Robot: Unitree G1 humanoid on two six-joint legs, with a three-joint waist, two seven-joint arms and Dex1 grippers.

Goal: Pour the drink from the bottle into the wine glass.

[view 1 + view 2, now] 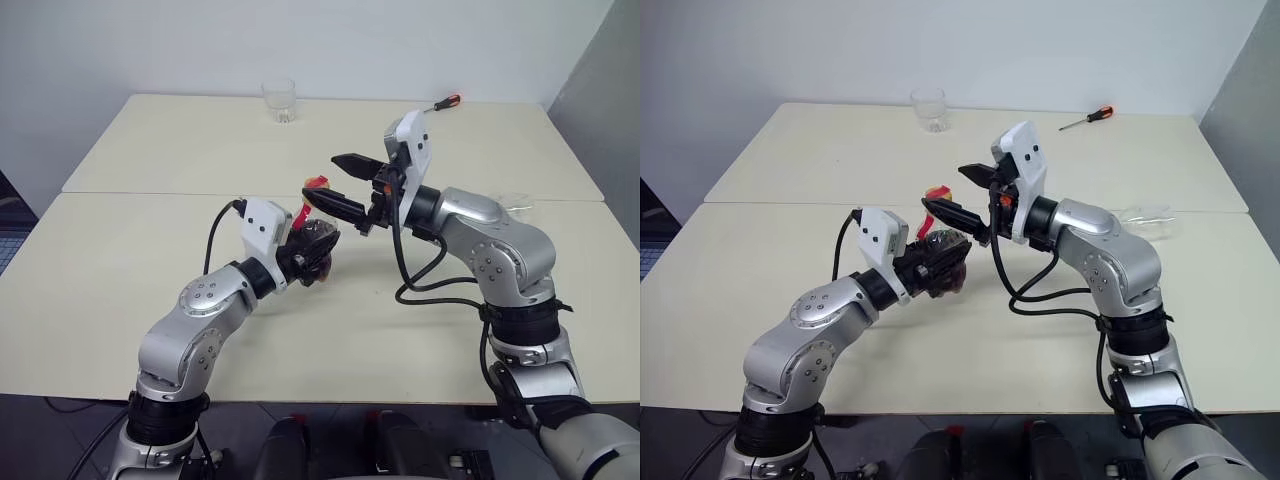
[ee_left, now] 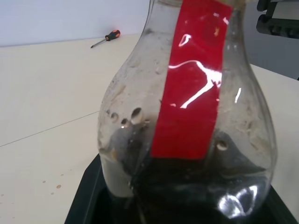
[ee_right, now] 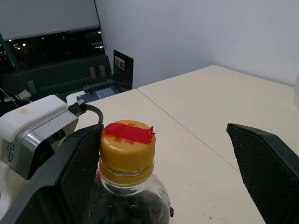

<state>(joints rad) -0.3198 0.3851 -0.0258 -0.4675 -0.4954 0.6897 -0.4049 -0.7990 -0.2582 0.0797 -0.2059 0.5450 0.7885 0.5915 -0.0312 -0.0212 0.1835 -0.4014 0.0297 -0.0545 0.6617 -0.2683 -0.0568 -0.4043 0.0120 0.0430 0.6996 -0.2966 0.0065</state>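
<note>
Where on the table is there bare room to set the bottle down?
Bare tabletop lies open on the robot's left, and the strip between the tumbler and the screwdriver is free. It is crowded mid-table, where the left claw holds the bottle beside the open right claw.

There was one squat clear plastic bottle with a yellow cap, one short clear tumbler, one orange-handled screwdriver, and two cream tables.

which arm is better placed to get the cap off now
The right. Its open end effector already straddles the cap, while the left end effector is shut on the bottle, holding it up.
</note>
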